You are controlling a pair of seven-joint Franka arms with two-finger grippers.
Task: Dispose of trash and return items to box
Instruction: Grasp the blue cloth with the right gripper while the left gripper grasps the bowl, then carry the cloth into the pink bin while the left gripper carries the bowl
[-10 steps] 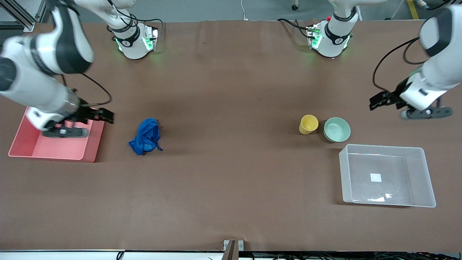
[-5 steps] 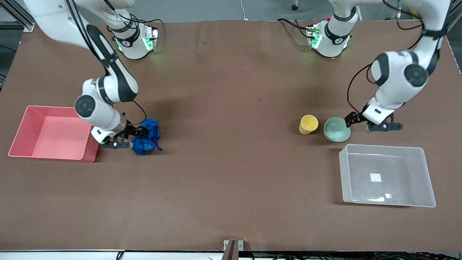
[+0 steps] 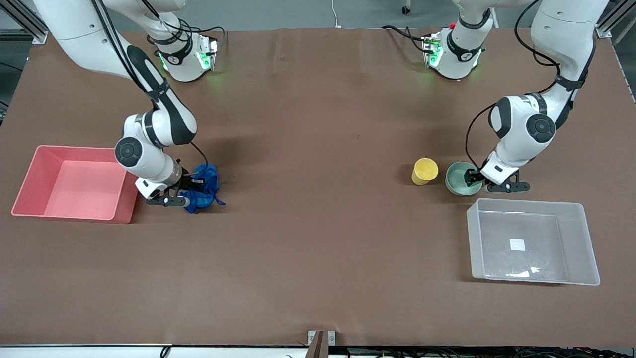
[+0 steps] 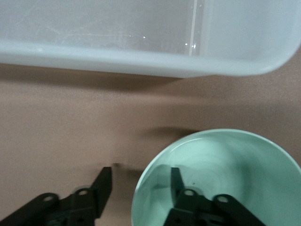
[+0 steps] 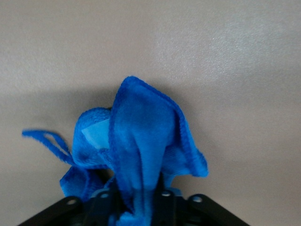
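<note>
The blue wad of trash lies on the table beside the pink bin. My right gripper is down at it, shut on a fold of the cloth that fills the right wrist view; the gripper shows there with its jaws pressed on the fold. The mint-green bowl stands beside the yellow cup, farther from the camera than the clear box. My left gripper is open astride the bowl's rim, one finger inside, one outside.
The pink bin stands at the right arm's end of the table, close to the cloth. The clear box's wall shows close to the bowl in the left wrist view. Brown table mat lies all round.
My right gripper came from over the pink bin down to the blue cloth and shut on it. My left gripper came down to the bowl and now straddles its rim.
</note>
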